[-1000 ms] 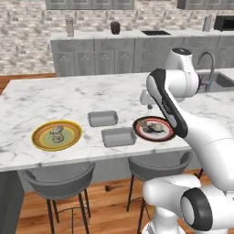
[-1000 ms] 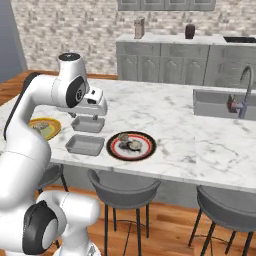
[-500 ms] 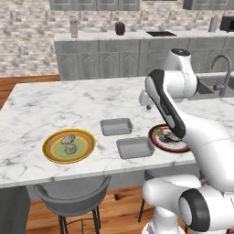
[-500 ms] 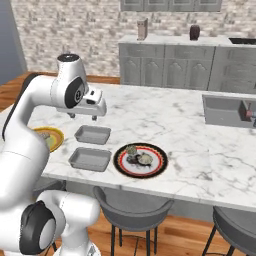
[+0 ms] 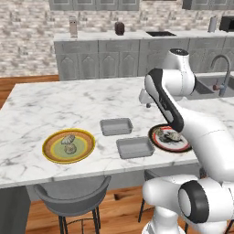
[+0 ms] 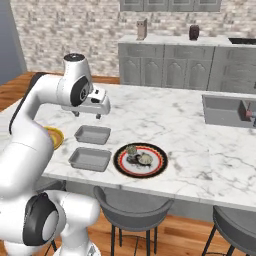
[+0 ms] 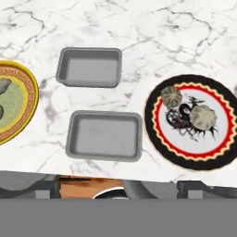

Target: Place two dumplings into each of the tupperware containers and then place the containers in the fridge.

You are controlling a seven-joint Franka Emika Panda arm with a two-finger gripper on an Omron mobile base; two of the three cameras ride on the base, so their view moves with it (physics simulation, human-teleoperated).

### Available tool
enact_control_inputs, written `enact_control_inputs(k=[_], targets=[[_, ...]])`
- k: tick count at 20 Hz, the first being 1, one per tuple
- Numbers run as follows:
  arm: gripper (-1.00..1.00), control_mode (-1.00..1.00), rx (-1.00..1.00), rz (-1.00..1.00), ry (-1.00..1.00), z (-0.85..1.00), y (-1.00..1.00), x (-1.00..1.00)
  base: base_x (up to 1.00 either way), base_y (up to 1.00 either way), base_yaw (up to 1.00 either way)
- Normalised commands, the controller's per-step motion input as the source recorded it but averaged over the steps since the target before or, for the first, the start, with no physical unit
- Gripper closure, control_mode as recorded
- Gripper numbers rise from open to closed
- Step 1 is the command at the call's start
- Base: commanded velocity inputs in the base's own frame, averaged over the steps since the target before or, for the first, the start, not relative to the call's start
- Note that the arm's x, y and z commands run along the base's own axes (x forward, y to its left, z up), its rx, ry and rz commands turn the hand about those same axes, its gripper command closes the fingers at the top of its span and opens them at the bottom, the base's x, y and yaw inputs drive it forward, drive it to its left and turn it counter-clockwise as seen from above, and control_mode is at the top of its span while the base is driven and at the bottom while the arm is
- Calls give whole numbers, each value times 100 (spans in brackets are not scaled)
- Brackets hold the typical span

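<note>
The tupperware containers sit empty on the marble surface [image 5: 55,103], one farther back [image 5: 116,126] and one nearer the front edge [image 5: 135,147], just beside each other but not touching; I see them framed differently from a second ago, and since the whole scene has slid across both base views together I put that down to the base driving (the things themselves have not shifted on the surface); for the task it means I am now lined up with the containers between the two plates, and nothing has been loaded yet. Going down in size: the yellow-orange plate [image 5: 68,145] lies to the left of the containers with two dumplings on it, one [image 5: 67,139] behind the other [image 5: 70,148]; the black-and-red plate [image 7: 193,122] lies to their right, carrying a darker crimped dumpling [image 7: 171,96] and a paler one [image 7: 202,116], apart from each other; so four dumplings, two per container, all still to move. The gripper [image 6: 87,114] hangs above the surface behind the containers, jaws spread wide and holding nothing; I judge the first pick is the step now in hand.
</note>
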Motion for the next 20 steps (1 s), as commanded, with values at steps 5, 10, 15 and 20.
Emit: enact_control_inputs(k=[5,10,15,20], targets=[[-100,-100,10,-5,6,-66,-99,91,0,0,0],[-100,-100,6,-12,4,-70,-100,43,0,0,0],[-100,-100,0,-11,3,-60,-95,0,0,0,0],[-100,-100,0,-6,3,-50,-71,0,0,0,0]])
